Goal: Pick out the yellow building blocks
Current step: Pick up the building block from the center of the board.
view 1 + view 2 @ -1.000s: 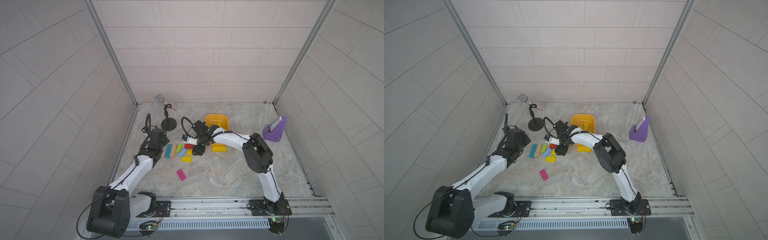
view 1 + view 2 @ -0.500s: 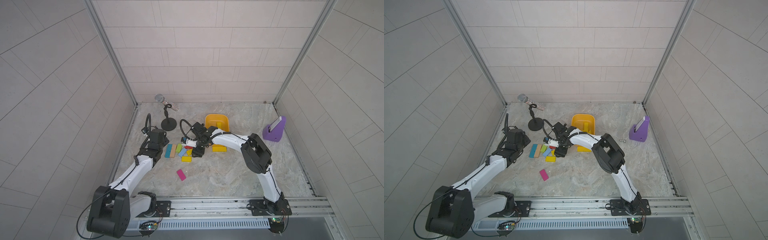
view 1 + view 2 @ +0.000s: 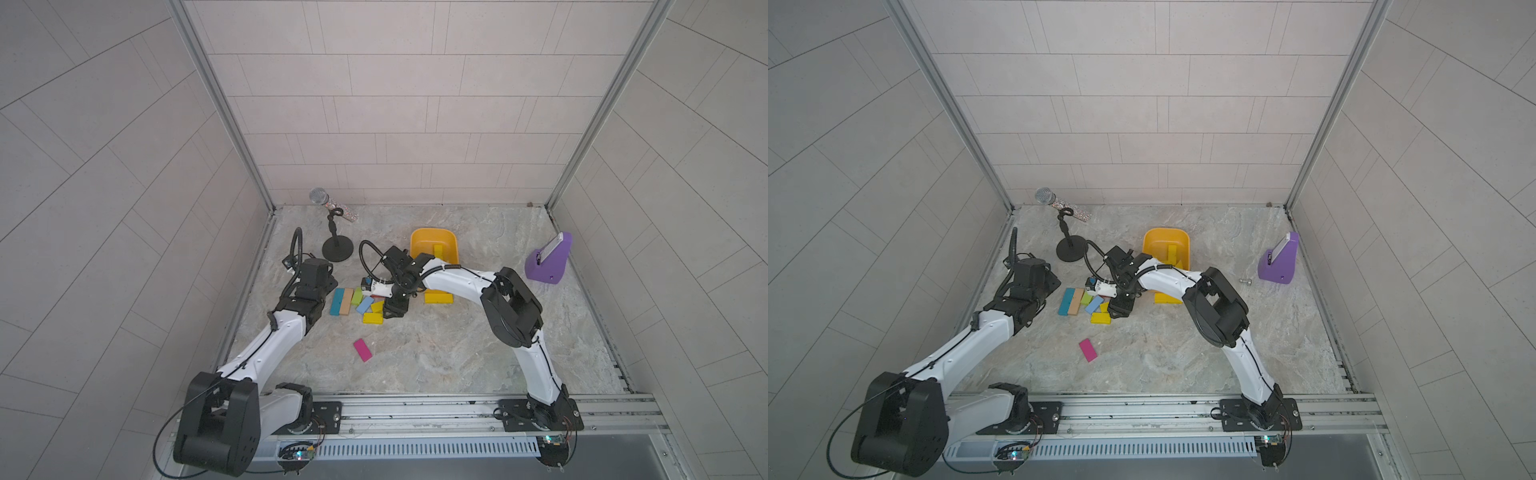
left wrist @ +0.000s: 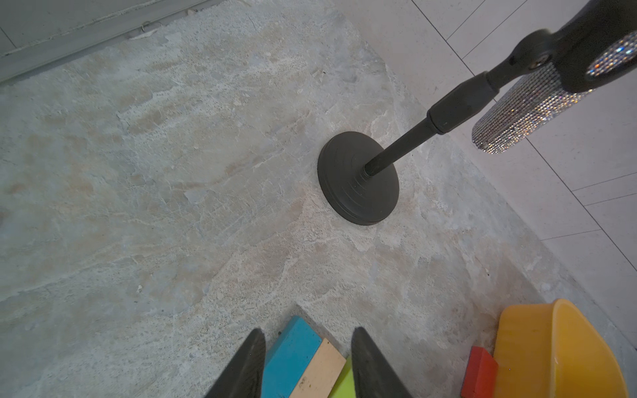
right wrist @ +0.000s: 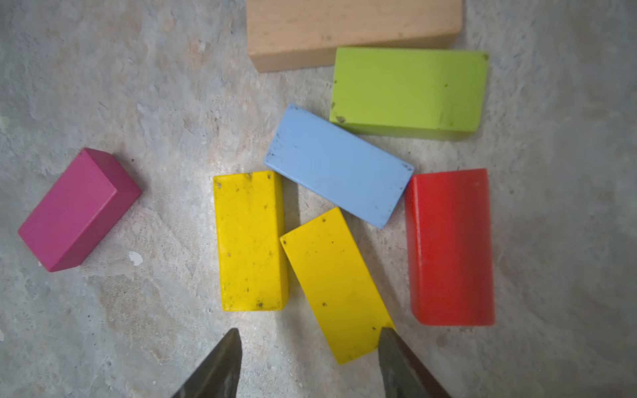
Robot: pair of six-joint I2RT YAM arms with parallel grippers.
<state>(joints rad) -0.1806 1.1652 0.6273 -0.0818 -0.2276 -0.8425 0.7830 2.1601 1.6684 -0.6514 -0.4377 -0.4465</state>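
Observation:
Two yellow building blocks [image 5: 250, 241] [image 5: 336, 282] lie flat side by side on the stone floor in the right wrist view. My right gripper [image 5: 310, 330] is open just over them, and one fingertip [image 5: 387, 339] touches the near corner of the tilted block. In both top views they lie at the front of the cluster [image 3: 372, 318] [image 3: 1100, 318], beside my right gripper [image 3: 395, 309]. A third yellow block [image 3: 437, 297] lies right of that gripper, and another stands in the tub [image 3: 438, 250]. My left gripper [image 4: 307, 330] hangs open above a teal block [image 4: 293, 351] and a tan block [image 4: 320, 372].
A lime block [image 5: 408, 89], a light-blue block [image 5: 337, 165] and a red block [image 5: 450, 246] crowd the yellow pair. A magenta block [image 3: 363, 350] lies alone nearer the front. Behind stand the orange-yellow tub [image 3: 419, 241], a microphone stand [image 3: 337, 249] and a purple holder [image 3: 548, 262].
My right gripper has come forward and down over the yellow blocks, and its jaws have narrowed. The left arm has not moved.

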